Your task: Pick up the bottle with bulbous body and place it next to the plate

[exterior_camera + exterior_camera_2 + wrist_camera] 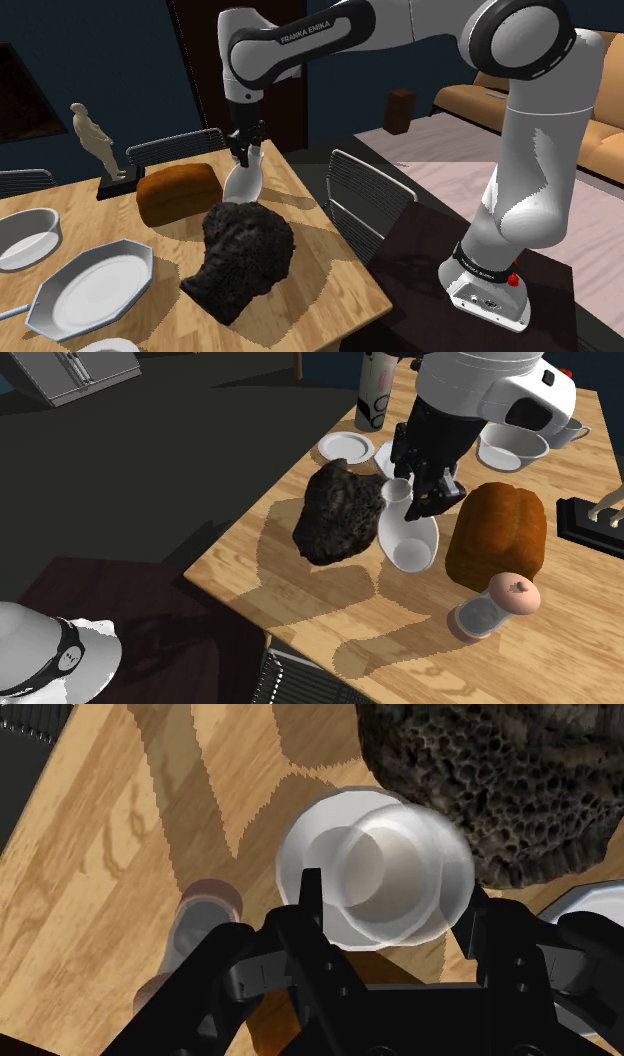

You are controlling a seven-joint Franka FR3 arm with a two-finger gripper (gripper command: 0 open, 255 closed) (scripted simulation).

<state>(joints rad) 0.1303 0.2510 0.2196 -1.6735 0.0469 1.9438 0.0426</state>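
Observation:
The white bottle with a bulbous body (pixel 242 183) hangs tilted in my gripper (pixel 243 155), which is shut on its narrow neck. In the second exterior view the bottle (pixel 409 539) is between a black lump and a loaf, with the gripper (pixel 405 492) over it. The wrist view looks down on the rounded bottle (pixel 375 879), clasped between the two fingers (pixel 312 899). A white octagonal plate (pixel 90 288) lies on the wooden table (pixel 320 250), beyond the black lump toward the shoulder view's lower left. I cannot tell whether the bottle's base touches the table.
A black porous lump (pixel 240 255) sits right beside the bottle, and a brown loaf (pixel 178 192) is on its other side. A white bowl (pixel 25 237), a figurine (pixel 98 145), a tall canister (pixel 375 390) and an upright pink-capped jar (pixel 495 607) also stand on the table. Chairs (pixel 360 195) line its edges.

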